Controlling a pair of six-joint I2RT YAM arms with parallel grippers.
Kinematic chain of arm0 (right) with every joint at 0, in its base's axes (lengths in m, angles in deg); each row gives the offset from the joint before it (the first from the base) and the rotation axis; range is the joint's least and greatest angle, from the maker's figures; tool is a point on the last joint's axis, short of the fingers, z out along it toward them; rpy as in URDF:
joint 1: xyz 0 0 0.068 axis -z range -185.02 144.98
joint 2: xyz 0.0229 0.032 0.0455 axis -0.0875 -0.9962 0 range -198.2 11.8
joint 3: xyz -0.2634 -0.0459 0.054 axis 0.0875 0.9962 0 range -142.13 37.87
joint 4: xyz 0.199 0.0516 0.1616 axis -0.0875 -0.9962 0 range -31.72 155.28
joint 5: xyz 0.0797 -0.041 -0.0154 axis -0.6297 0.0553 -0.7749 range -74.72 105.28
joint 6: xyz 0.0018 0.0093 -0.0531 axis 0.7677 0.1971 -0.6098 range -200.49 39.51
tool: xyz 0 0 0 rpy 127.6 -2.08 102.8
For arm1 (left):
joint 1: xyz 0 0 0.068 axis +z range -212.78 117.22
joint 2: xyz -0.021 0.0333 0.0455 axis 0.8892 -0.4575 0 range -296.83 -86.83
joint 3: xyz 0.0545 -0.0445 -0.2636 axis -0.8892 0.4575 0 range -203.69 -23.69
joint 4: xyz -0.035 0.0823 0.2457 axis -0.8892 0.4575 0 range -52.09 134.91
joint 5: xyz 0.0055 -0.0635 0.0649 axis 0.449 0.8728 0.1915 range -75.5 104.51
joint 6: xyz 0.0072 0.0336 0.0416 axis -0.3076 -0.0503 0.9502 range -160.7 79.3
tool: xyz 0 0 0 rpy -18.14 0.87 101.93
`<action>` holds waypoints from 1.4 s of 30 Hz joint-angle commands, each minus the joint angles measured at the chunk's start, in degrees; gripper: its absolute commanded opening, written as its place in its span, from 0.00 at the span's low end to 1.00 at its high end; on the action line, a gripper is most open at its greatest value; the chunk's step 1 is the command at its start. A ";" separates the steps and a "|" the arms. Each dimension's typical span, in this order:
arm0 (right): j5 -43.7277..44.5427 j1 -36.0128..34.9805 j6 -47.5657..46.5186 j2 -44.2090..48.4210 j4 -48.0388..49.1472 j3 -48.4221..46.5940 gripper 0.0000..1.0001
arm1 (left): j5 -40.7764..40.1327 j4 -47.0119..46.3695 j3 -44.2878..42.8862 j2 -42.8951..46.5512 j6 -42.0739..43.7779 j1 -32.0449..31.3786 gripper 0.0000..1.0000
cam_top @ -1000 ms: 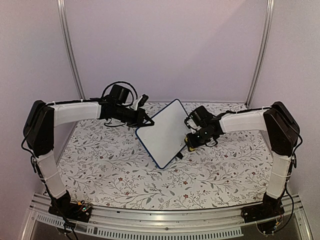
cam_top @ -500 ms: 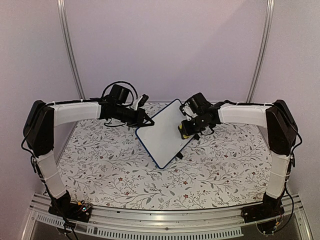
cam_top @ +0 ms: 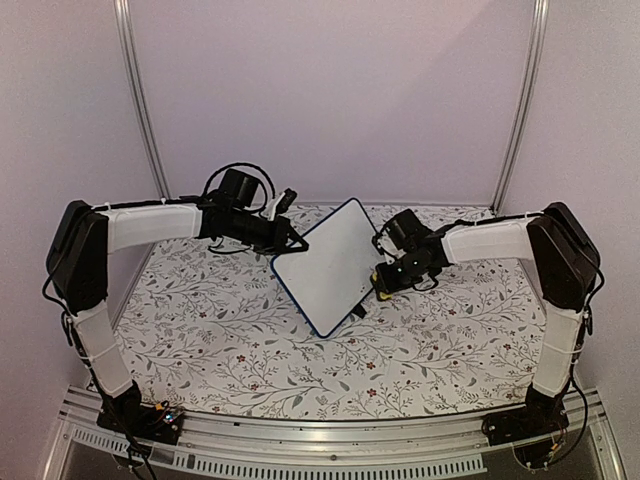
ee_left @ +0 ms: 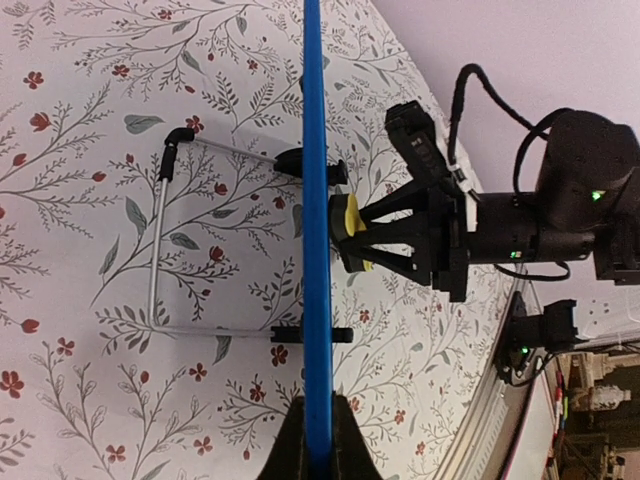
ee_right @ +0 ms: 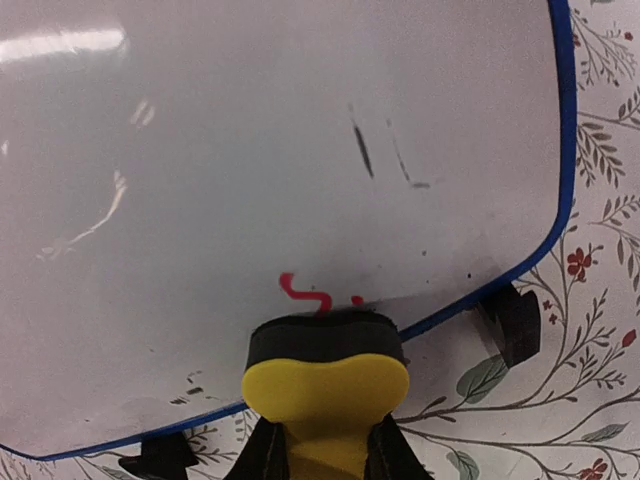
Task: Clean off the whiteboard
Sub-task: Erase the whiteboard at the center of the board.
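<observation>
The whiteboard [cam_top: 330, 268] stands propped up in the middle of the floral table [cam_top: 220, 320]. The left gripper [ee_left: 318, 440] is clamped on its blue frame, seen edge-on. The right gripper [ee_right: 322, 447] is squeezed around a yellow eraser [ee_right: 325, 385], whose dark pad presses the board near its lower rim, right under a red squiggle [ee_right: 300, 292]. Thin dark strokes [ee_right: 362, 150] show higher up.

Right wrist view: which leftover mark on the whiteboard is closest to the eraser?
The red squiggle near the lower edge of the whiteboard, right above the black pad of the yellow eraser. The dark streaks sit farther up the board.
</observation>
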 commanded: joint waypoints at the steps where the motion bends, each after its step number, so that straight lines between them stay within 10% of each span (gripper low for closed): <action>1: -0.34 0.16 1.39 0.24 -0.23 5.37 0.21 | 0.84 1.90 0.52 0.09 3.82 -1.67 0.00; 16: -1.23 1.21 -0.21 -3.73 -2.46 -11.92 0.21 | 0.37 2.00 0.59 0.79 4.09 -1.70 0.00; 32: -1.02 2.19 2.11 -0.35 0.18 5.91 0.21 | 1.00 1.88 0.51 0.44 3.84 -1.66 0.00; 42: -2.83 2.91 1.83 -2.58 -0.05 -6.12 0.21 | 0.69 1.87 0.52 0.75 3.87 -1.68 0.00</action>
